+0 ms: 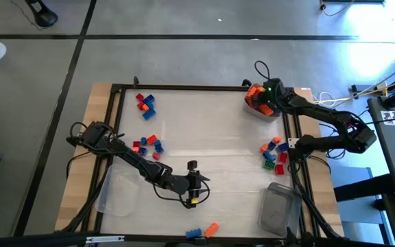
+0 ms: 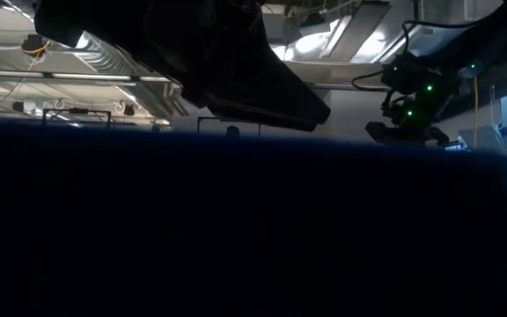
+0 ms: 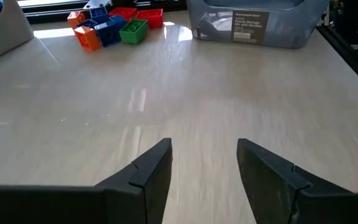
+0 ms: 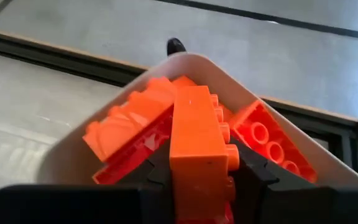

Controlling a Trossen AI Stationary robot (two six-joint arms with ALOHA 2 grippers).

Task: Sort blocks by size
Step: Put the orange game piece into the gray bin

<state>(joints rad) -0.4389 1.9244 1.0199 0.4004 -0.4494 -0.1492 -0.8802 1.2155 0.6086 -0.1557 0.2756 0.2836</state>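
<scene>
My right gripper (image 4: 197, 163) is at the table's far right, shut on a long orange brick (image 4: 197, 134) just above a white tub (image 1: 259, 104) that holds several orange and red bricks (image 4: 135, 127). My left gripper (image 3: 204, 152) is open and empty, low over bare table near the middle front (image 1: 201, 184), pointing toward the table's right. Loose red, orange, blue and green blocks lie on the table in a right cluster (image 1: 274, 152), a far-left cluster (image 1: 145, 104) and a mid-left cluster (image 1: 148, 146). A blue and an orange block (image 1: 203, 230) lie by the near edge. My right gripper pinches the orange brick between its two fingers, one on the studded face (image 4: 229, 163) and one on the opposite face. The brick lies along the fingers and sticks out past their tips. It is lifted clear, over the bricks in the tub.
A clear tub (image 1: 118, 195) lies at the near left and a grey-clear tub (image 1: 280, 209) at the near right, also in the left wrist view (image 3: 253, 25). A black frame (image 1: 184, 87) borders the table. A dark blue thing (image 2: 236, 229) blocks most of the low view.
</scene>
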